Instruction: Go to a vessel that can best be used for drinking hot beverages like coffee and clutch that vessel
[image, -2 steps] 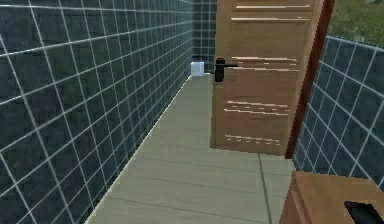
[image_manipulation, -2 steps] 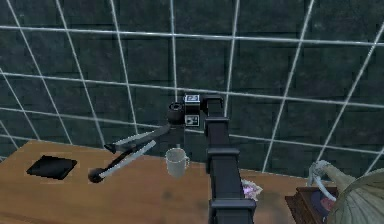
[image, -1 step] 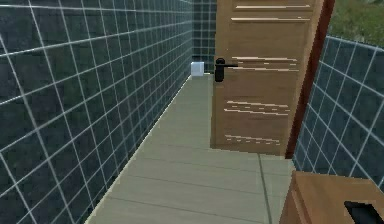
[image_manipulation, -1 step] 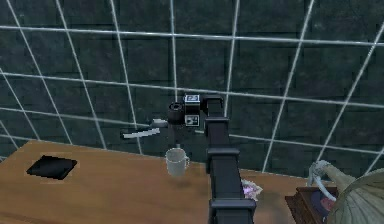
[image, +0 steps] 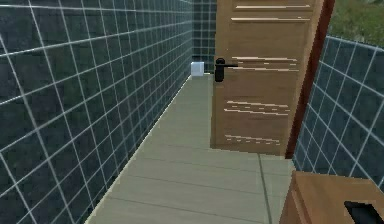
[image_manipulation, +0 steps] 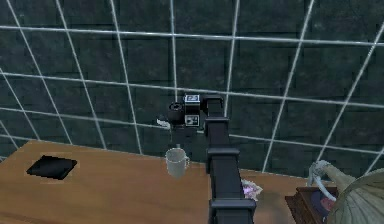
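Noting one pale mug (image_manipulation: 177, 161) standing upright on the wooden table (image_manipulation: 110, 190), long axis vertical, mouth pointing up; not resolving which side the handle is facing. Placing it near the table's far edge, close to the dark tiled wall (image_manipulation: 290, 60), just left of the arm (image_manipulation: 222, 175) in the arm side view. Seeing the gripper (image_manipulation: 164, 121) hanging higher in that view than the mug, fingers pointing toward the view's left, beside two white marked squares (image_manipulation: 194, 100). Failing to tell whether it is holding anything, or whether it is over or touching the mug. Counting one flat black item (image_manipulation: 52, 166) lying on the table well left of the mug. Logging, in the forward view, a narrow passage with pale floor (image: 200, 160) running between dark tiled walls, one wooden door (image: 265, 80) carrying one dark handle (image: 222, 68), and one small white box (image: 197, 68) sitting at the far end.
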